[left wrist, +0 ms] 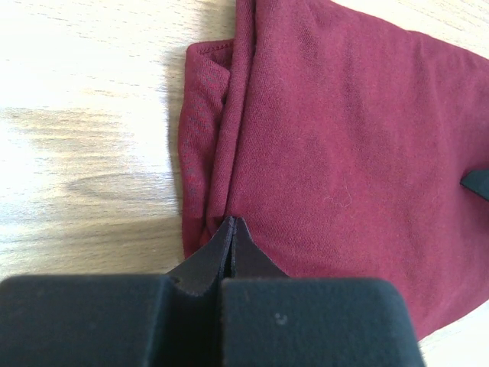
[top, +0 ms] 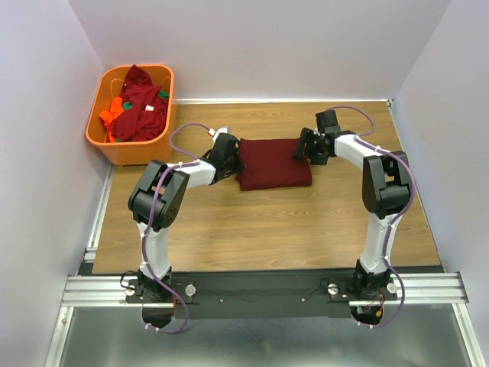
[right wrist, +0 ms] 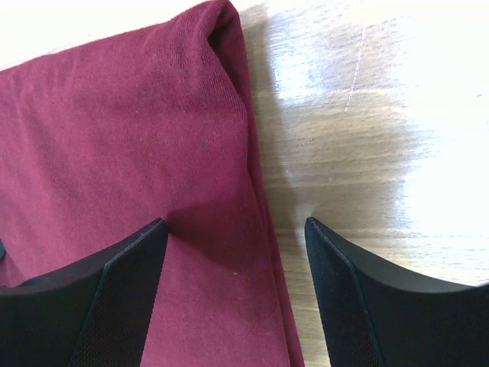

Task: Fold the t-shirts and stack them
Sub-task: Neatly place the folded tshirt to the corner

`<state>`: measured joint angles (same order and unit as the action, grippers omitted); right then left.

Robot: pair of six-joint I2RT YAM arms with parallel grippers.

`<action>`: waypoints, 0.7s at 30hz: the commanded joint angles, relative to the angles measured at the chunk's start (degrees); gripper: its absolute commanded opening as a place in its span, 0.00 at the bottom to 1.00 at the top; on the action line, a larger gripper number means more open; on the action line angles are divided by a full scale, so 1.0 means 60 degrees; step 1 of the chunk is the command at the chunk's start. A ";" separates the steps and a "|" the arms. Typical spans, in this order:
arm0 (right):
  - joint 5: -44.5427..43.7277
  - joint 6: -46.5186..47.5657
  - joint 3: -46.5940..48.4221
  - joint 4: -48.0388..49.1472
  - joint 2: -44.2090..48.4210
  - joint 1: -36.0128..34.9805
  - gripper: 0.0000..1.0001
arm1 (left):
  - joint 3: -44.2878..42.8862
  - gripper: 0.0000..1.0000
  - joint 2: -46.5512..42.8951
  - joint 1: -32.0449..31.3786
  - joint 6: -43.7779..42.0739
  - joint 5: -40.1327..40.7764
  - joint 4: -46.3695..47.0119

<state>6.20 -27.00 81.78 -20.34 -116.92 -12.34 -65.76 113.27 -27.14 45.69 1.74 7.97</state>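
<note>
A dark maroon t-shirt [top: 275,162], folded into a rectangle, lies flat mid-table. My left gripper [top: 237,163] sits at its left edge. In the left wrist view that gripper [left wrist: 233,222] is shut, and a crease in the t-shirt [left wrist: 344,153] runs straight into its tips, which pinch the cloth's edge. My right gripper [top: 309,151] is at the right edge. It stands open [right wrist: 235,223], straddling the folded border of the t-shirt [right wrist: 114,138], with one finger over cloth and the other over bare wood.
An orange plastic basket [top: 122,149] stands at the back left corner, holding more maroon, orange and green t-shirts [top: 141,107] in a heap. White walls close in on the left, right and back. The wooden table [top: 252,229] ends at a metal rail by the arm bases.
</note>
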 commanded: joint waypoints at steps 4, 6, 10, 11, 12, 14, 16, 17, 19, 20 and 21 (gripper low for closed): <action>0.0504 -0.0303 -0.0255 0.0167 -0.0435 -0.0097 0.76 | 0.0178 0.00 0.0296 -0.0018 -0.0335 0.0384 -0.0551; 0.0550 -0.0464 -0.0416 0.0269 -0.0376 -0.0243 0.74 | 0.0105 0.00 0.0310 -0.0018 -0.0379 0.0370 -0.0580; 0.0330 -0.0874 -0.0694 0.0416 -0.0376 -0.0404 0.67 | 0.0003 0.00 0.0296 -0.0018 -0.0394 0.0326 -0.0581; 0.0315 -0.0962 -0.0782 0.0547 -0.0376 -0.0405 0.64 | -0.0012 0.00 0.0267 -0.0018 -0.0394 0.0311 -0.0581; 0.0329 -0.1079 -0.0855 0.0620 -0.0332 -0.0405 0.63 | -0.0012 0.00 0.0238 -0.0018 -0.0379 0.0311 -0.0581; 0.0344 -0.1168 -0.1017 0.0825 -0.0303 -0.0448 0.56 | -0.0041 0.00 0.0135 -0.0018 -0.0423 0.0296 -0.0581; 0.0257 -0.1227 -0.1046 0.0826 -0.0332 -0.0492 0.45 | -0.0085 0.00 0.0004 -0.0018 -0.0452 0.0282 -0.0581; 0.0198 -0.1285 -0.1032 0.0855 -0.0376 -0.0507 0.40 | -0.0129 0.00 -0.0055 -0.0018 -0.0467 0.0267 -0.0581; -0.0005 -0.1387 -0.1061 0.0826 -0.0362 -0.0507 0.27 | -0.0188 0.00 -0.0172 -0.0018 -0.0525 0.0253 -0.0610; -0.0370 -0.1533 -0.1148 0.0826 -0.0303 -0.0507 0.13 | -0.0348 0.00 -0.0318 -0.0018 -0.0569 0.0325 -0.0784; -0.0606 -0.1650 -0.1222 0.0826 -0.0230 -0.0507 0.09 | -0.0422 0.00 -0.0392 -0.0018 -0.0613 0.0384 -0.0902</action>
<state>7.29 -34.04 77.36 -12.69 -116.99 -14.35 -66.24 113.23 -27.14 44.10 1.78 7.29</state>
